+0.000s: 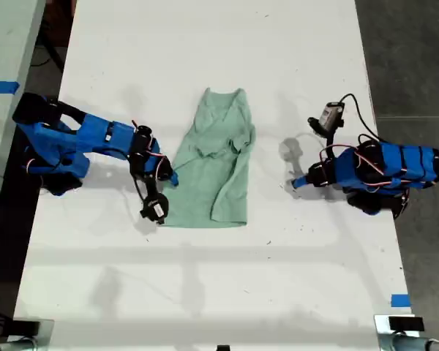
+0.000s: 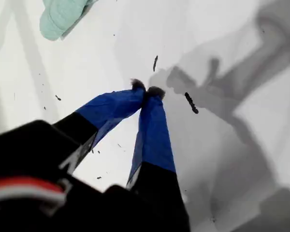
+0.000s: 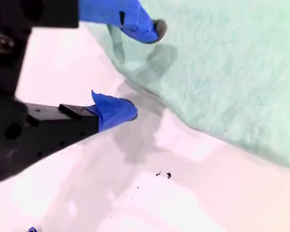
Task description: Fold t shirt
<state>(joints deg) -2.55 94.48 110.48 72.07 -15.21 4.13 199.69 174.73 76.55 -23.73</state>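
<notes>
Two hands flank the t shirt (image 1: 216, 164) lying mid-counter (image 1: 205, 292): my first hand (image 1: 295, 183), tips pinched together and empty, stays apart; my second hand (image 1: 168, 179) gapes at its edge.

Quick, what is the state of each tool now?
My first gripper: closed, holding nothing.
My second gripper: open at the t shirt edge, holding nothing.

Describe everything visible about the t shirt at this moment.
The t shirt is pale mint green, soft and wrinkled. It lies flat near the middle of the white table, neck opening toward the exterior view's top, one side folded inward over the body. My second gripper is open at its edge on the exterior view's left, one finger over the fabric, one over bare table. My first gripper is shut, clear of it.
</notes>
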